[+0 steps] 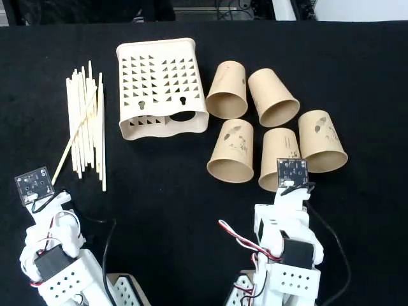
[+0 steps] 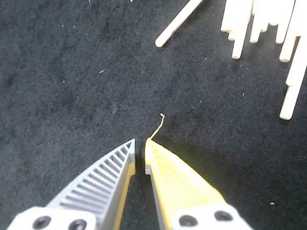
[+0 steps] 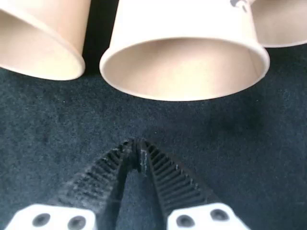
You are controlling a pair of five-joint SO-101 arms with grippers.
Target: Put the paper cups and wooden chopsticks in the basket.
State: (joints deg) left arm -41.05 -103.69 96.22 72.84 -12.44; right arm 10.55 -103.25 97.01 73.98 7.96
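Several brown paper cups lie on their sides on the black table, right of the basket; the nearest cup (image 1: 278, 156) (image 3: 184, 52) opens toward my right gripper (image 3: 136, 143), which is shut and empty a short way in front of its rim. A pile of wooden chopsticks (image 1: 86, 124) (image 2: 259, 19) lies left of the cream perforated basket (image 1: 162, 89), which rests on its side. One chopstick (image 2: 177, 21) lies slanted across the pile. My left gripper (image 2: 140, 143) is shut and empty just below the near ends of the chopsticks.
Both arms stand at the near edge, the left arm (image 1: 44, 217) and the right arm (image 1: 287, 229), with cables trailing beside them. Open black cloth lies between the arms and in front of the basket.
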